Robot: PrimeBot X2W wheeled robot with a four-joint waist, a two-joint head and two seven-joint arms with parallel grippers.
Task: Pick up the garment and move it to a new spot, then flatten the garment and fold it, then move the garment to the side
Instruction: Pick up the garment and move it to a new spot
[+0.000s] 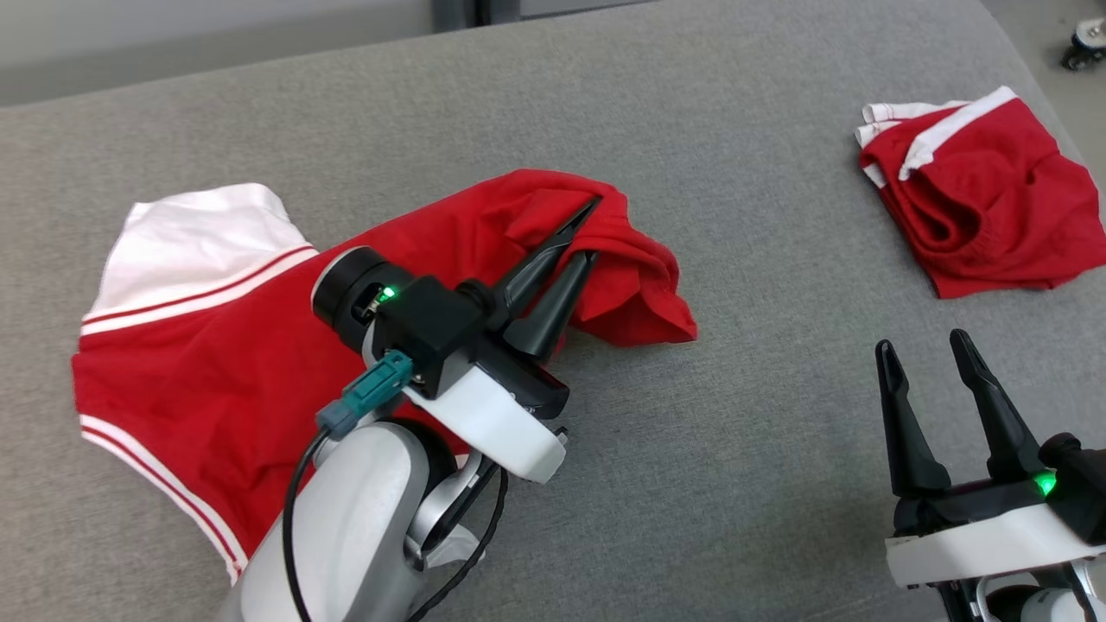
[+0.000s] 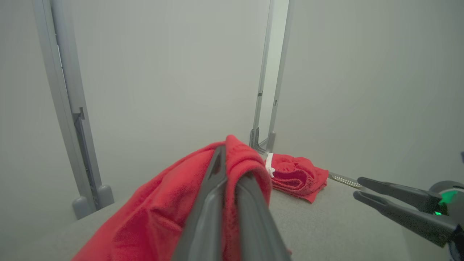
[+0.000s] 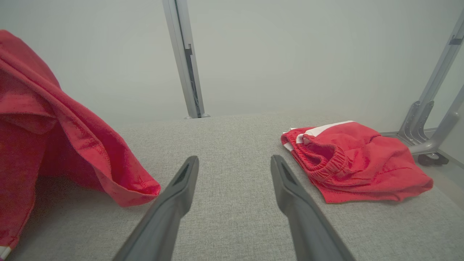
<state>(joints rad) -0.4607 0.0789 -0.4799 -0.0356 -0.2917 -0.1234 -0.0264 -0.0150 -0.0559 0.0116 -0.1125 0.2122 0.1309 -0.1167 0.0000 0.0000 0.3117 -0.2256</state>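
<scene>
- Your left tool (image 1: pixel 594 226) is clamped tight on a raised fold of the red-and-white shirt (image 1: pixel 216 345), which sprawls across the left half of the grey table (image 1: pixel 691 449).
- Your right tool (image 1: pixel 921 341) stands wide open and empty (low at the near right), well apart from the shirt.
- Red shorts (image 1: pixel 985 207) lie crumpled at the far right.

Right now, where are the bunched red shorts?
In the head view, the red shorts lie upper right on the grey surface, beyond the open right hand.
</scene>
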